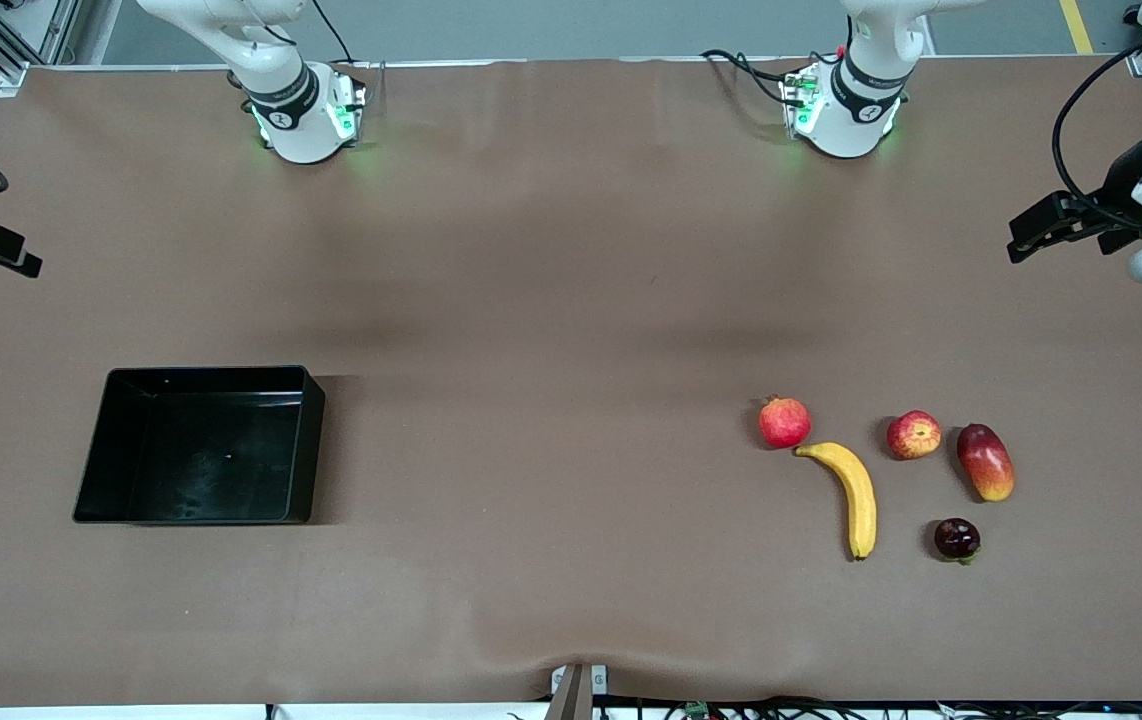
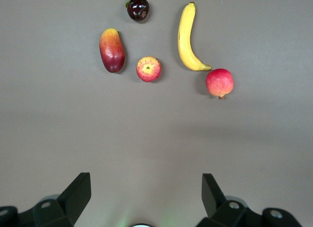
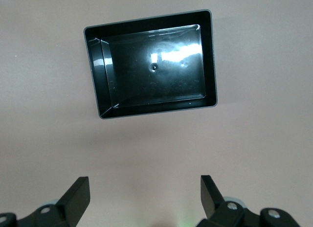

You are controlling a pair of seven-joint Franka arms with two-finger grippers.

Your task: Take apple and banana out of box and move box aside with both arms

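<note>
A yellow banana lies on the brown table toward the left arm's end, with a small red-and-yellow apple beside it. The black tray sits empty toward the right arm's end. My left gripper is open and empty, high over bare table near its base; the banana and apple show well apart from it. My right gripper is open and empty, high over bare table, with the tray apart from it. Both grippers show in the front view.
A red pomegranate lies by the banana's stem end. A red-and-yellow mango lies beside the apple. A small dark round fruit lies nearer the camera. Black and white equipment overhangs the table's end.
</note>
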